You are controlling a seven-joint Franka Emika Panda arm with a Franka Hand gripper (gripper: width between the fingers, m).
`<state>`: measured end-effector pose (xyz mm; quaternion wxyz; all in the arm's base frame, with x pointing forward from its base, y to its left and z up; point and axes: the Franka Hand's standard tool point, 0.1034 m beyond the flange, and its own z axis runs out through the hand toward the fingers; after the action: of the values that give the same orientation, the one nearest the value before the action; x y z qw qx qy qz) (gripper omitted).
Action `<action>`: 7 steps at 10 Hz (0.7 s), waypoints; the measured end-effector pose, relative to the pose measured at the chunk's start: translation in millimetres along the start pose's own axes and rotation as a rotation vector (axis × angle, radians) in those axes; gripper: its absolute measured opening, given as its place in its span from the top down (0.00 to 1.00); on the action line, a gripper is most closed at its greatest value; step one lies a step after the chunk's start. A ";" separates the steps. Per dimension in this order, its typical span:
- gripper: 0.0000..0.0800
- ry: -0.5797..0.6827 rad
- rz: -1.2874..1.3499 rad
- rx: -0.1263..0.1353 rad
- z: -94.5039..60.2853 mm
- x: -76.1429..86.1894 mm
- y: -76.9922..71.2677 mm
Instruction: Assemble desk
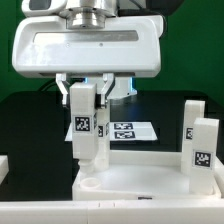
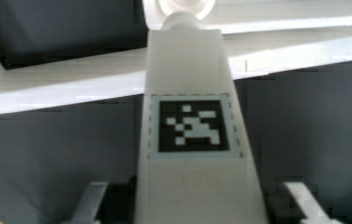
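exterior view: the gripper (image 1: 84, 92) hangs at centre, jaws clamped on an upright square white leg (image 1: 84, 128) with a black-and-white tag, its foot over a round corner socket (image 1: 88, 183) of the tabletop panel (image 1: 140, 185) at about 7 o'clock. two more tagged legs (image 1: 200, 140) stand at 3 o'clock. the marker board (image 1: 125, 130) lies flat on the black table (image 1: 30, 130) behind. wrist view: the held leg (image 2: 194, 120) fills the middle, a finger (image 2: 297, 200) on either side; its far end seems to meet the panel rim (image 2: 84, 85), though blur hides contact.

A green wall (image 1: 195, 40) stands behind a black table (image 1: 30, 125) bearing the marker board (image 1: 128, 130).
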<state>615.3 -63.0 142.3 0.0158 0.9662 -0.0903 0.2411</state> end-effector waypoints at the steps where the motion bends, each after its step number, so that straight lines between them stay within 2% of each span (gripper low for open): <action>1: 0.64 -0.002 -0.005 -0.001 3.4 -2.7 -2.4; 7: 0.64 -0.027 -0.014 -0.005 18.6 -16.4 -4.6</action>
<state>610.6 -57.2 118.3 0.0189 0.9699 -0.0843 0.2275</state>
